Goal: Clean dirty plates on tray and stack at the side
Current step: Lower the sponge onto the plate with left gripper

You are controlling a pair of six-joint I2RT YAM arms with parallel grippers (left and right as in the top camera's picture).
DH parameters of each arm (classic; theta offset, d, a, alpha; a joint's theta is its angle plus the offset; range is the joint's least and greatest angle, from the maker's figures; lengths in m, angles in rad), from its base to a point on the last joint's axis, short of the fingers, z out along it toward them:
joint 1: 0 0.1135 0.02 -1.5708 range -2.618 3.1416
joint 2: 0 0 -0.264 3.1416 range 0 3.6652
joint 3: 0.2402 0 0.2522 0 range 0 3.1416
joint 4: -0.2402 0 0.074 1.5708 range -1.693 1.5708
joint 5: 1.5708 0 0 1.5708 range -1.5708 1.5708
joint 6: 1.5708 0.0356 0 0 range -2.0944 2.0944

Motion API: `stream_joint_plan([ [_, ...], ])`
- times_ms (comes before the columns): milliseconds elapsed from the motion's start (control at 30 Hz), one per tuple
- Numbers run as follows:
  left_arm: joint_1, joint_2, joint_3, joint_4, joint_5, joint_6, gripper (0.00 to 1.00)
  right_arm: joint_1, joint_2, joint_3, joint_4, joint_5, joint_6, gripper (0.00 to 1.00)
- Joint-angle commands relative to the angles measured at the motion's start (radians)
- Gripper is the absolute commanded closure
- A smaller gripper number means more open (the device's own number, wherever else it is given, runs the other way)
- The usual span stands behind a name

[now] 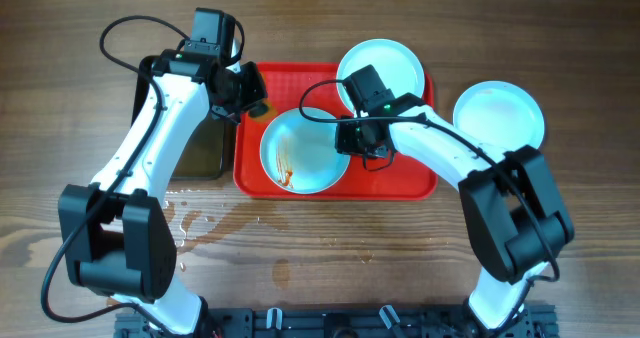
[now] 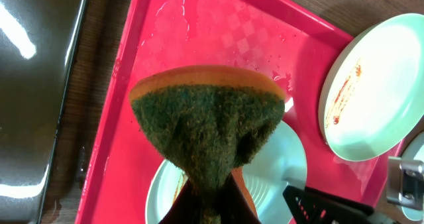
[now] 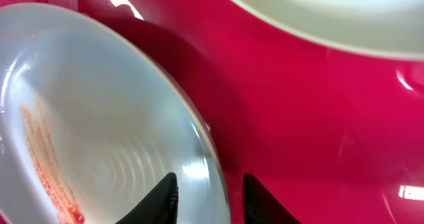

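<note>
Pinching a sponge [image 2: 209, 124] at its lower end, the left gripper [image 1: 255, 96] hangs over the far left corner of the red tray [image 1: 400, 183]. Its jaws are clamped on the sponge, whose green scouring face covers the lower middle of the left wrist view and hides most of the fingers. The tray lies toward the far edge of the table [image 1: 560, 278], near its middle.

A streaked plate [image 1: 305, 150] sits on the tray's near left part, with reddish-brown lines on its left half. The right gripper [image 3: 213, 199] is at this plate's right rim with jaws apart, one finger over the plate and the other over bare tray. Only the fingertips show, so contact with the rim cannot be told.

A second plate [image 1: 385, 63] fills the tray's far right corner, reaching past the rim and partly covered by the right arm; the left wrist view shows a sauce streak on it. A third plate [image 1: 500, 113] rests on the table just off the tray's right edge and looks plain pale from overhead.

A black pan [image 1: 205, 153] lies along the tray's left edge, largely hidden beneath the left arm. Wet patches [image 1: 200, 223] mark the wood by the tray's near left corner.
</note>
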Motion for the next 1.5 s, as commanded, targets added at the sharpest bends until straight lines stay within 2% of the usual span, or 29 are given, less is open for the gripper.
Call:
stream_joint_plan([
  [0,-0.005,0.006,-0.006,-0.026,-0.006,-0.002,0.96,-0.005,0.031,0.010,0.031,-0.004,-0.009,0.81],
  [133,-0.008,0.018,-0.008,-0.065,-0.006,-0.002,0.96,-0.010,0.078,0.010,0.084,-0.039,0.026,0.96],
  [300,-0.064,0.048,-0.045,-0.061,-0.006,0.090,0.96,-0.011,0.080,0.010,0.093,-0.050,0.025,0.96],
  [367,-0.091,0.053,-0.085,-0.016,-0.010,0.117,0.96,-0.011,0.080,0.010,0.092,-0.065,0.021,0.96],
  [500,-0.130,0.056,-0.217,0.187,-0.034,0.231,0.96,-0.011,0.079,0.010,0.091,-0.078,0.013,0.96],
  [600,-0.125,0.080,-0.340,0.328,-0.164,0.237,0.96,-0.011,0.079,0.010,0.088,-0.084,0.005,0.96],
  [733,-0.113,0.119,-0.378,0.344,-0.186,0.235,0.96,-0.011,0.080,0.010,0.091,-0.084,0.006,0.96],
  [800,-0.121,0.116,-0.378,0.336,-0.148,0.243,0.96,-0.011,0.080,0.010,0.091,-0.084,0.006,0.96],
  [900,-0.136,0.116,-0.378,0.274,0.114,0.377,0.96,-0.011,0.080,0.010,0.089,-0.084,0.007,0.96],
  [967,-0.141,0.116,-0.378,0.276,0.186,0.417,0.96,-0.011,0.079,0.010,0.090,-0.084,0.007,0.96],
  [1033,-0.137,0.116,-0.378,0.379,0.178,0.407,0.96,-0.011,0.079,0.010,0.093,-0.084,0.010,0.96],
  [1133,-0.118,0.116,-0.378,0.528,-0.017,0.226,0.96,-0.011,0.080,0.010,0.092,-0.084,0.010,0.96],
  [1167,-0.116,0.116,-0.378,0.566,-0.129,0.167,0.96,-0.011,0.079,0.010,0.091,-0.083,0.010,0.96],
  [1267,-0.117,0.116,-0.378,0.600,-0.277,0.128,0.96,-0.011,0.080,0.010,0.091,-0.083,0.010,0.96],
  [1400,-0.120,0.116,-0.378,0.448,-0.269,0.128,0.96,-0.011,0.080,0.010,0.091,-0.083,0.010,0.96],
  [1467,-0.117,0.116,-0.359,0.300,-0.151,0.151,0.96,-0.011,0.080,0.010,0.091,-0.084,0.007,0.96],
])
